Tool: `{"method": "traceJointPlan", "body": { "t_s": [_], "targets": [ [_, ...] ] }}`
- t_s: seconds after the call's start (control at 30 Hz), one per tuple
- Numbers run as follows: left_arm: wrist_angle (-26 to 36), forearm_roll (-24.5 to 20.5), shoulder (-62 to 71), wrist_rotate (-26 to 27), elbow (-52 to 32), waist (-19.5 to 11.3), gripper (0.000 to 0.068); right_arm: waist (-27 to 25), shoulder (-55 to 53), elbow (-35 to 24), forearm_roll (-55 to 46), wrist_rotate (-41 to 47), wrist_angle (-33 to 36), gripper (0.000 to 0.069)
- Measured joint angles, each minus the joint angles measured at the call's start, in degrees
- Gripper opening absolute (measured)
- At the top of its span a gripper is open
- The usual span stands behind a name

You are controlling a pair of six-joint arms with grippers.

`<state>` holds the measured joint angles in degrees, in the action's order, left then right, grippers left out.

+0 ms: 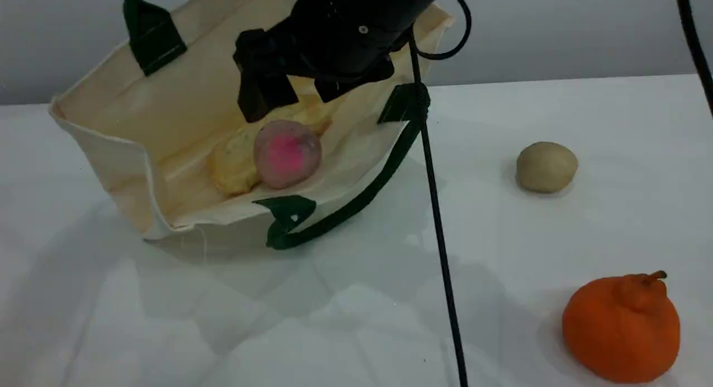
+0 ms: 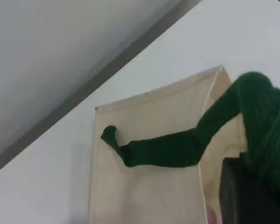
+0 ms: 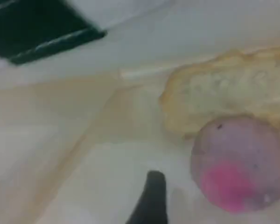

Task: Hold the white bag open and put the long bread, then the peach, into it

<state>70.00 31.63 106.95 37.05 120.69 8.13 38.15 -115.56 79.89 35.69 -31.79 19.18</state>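
The white bag (image 1: 111, 131) lies on its side on the table with its mouth held wide towards the camera. Inside it, the long bread (image 1: 231, 164) rests on the lower wall, and the peach (image 1: 287, 153) sits against it, free of any finger. My right gripper (image 1: 295, 94) hangs open just above them in the bag's mouth. In the right wrist view, one fingertip (image 3: 151, 196) shows beside the peach (image 3: 238, 163) and the long bread (image 3: 233, 88). My left gripper (image 2: 252, 172) is shut on the bag's upper green handle (image 2: 168, 149), which it holds up.
A round beige lump (image 1: 546, 166) sits on the table to the right. A large orange fruit with a stem (image 1: 621, 328) stands at the front right. A black cable (image 1: 440, 236) hangs down across the middle. The bag's lower handle (image 1: 356, 203) hangs over the lower edge of its mouth.
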Motion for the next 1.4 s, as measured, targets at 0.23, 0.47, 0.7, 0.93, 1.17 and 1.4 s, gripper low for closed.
{"method": "traceJointPlan", "body": {
  "t_s": [0.23,0.47,0.7,0.93,1.17,1.4],
  "targets": [
    [0.0,0.0,0.0,0.0,0.0,0.0,0.0081,-1.87,7.06,0.0,-9.23,1.5,4.75,0.0595],
    [0.0,0.2,0.0,0.0,0.0,0.0,0.0081,-9.14,15.32,0.0,-13.28,6.14,9.4,0.0592],
    [0.0,0.2,0.0,0.0,0.0,0.0,0.0081,-20.27,21.28,0.0,-13.22,7.96,11.49,0.0592],
    [0.0,0.26,0.0,0.0,0.0,0.0,0.0086,-30.15,21.92,0.0,-13.28,7.96,14.51,0.0592],
    [-0.24,1.95,0.0,-0.06,0.0,0.0,0.023,-32.0,21.92,0.0,-13.18,7.8,13.29,0.0592],
    [-0.24,2.3,-0.05,-0.06,0.0,0.0,0.0493,-32.0,21.92,0.0,-13.18,7.79,13.22,0.0591]
  ]
}}
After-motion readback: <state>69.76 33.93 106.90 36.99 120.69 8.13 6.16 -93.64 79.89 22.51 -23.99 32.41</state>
